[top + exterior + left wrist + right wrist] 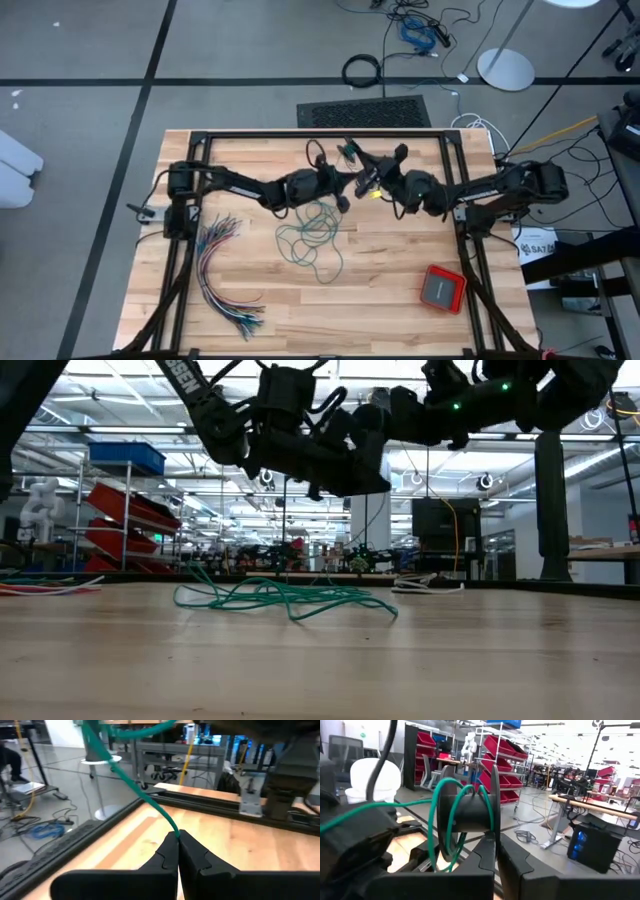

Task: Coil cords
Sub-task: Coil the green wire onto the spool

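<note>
Both arms are raised above the far middle of the pale wooden plank surface, their claws meeting there.

Left claw: fingers fully closed, pinching the thin teal-green flexible cord. From the fingertips the cord runs in a slack curve, up and away toward the right arm.

Right claw: fingers fully closed on the rim of a black plastic spool. Several turns of the teal-green cord are wound around the spool's core.

The remainder of the teal-green cord lies loose in a tangled pile on the surface, just below the left claw and on the near side of it.

A fanned bundle of many-coloured wires lies well apart on the left arm's side. A red square case lies near the right arm's side.
</note>
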`<state>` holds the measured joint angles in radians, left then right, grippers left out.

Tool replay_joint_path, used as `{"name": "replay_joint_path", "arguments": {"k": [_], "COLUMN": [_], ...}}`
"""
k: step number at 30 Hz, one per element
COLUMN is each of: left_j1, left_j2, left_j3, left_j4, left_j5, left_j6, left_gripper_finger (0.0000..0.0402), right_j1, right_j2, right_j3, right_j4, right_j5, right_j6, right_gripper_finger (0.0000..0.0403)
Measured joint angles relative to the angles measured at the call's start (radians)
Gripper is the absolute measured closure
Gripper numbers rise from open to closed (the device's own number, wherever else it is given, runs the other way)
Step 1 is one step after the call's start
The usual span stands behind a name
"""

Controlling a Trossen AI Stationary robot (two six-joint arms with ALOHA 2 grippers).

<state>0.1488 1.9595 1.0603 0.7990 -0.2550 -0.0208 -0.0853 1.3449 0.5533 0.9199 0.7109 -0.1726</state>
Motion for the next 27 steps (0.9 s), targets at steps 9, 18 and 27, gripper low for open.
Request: {"name": "replay_joint_path", "arguments": {"k": [9, 18, 27], "left_j1": [-0.042, -0.056, -0.060], "left_j2": [0.010, 0.009, 0.008], "left_j3": [0.024, 0.060, 0.123], "left_j4": [-0.007, -0.124, -0.294], "left_j5": [0.000, -0.008, -0.025], "left_j6": [0.001, -0.024, -0.004], "left_gripper_finger": [0.0402, 0.0402, 0.0402], "right_j1": [0.077, 0.072, 0.081], "right_j2": [-0.001, 0.025, 0.103], "right_j3": [-0.083, -0.082, -0.082], "right_j4": [0.118, 0.080, 0.104], "right_j5": [0.103, 0.155, 0.148], "right_j6": [0.004, 0.032, 0.081], "right_gripper_finger": [0.0403, 0.0403, 0.0403]}}
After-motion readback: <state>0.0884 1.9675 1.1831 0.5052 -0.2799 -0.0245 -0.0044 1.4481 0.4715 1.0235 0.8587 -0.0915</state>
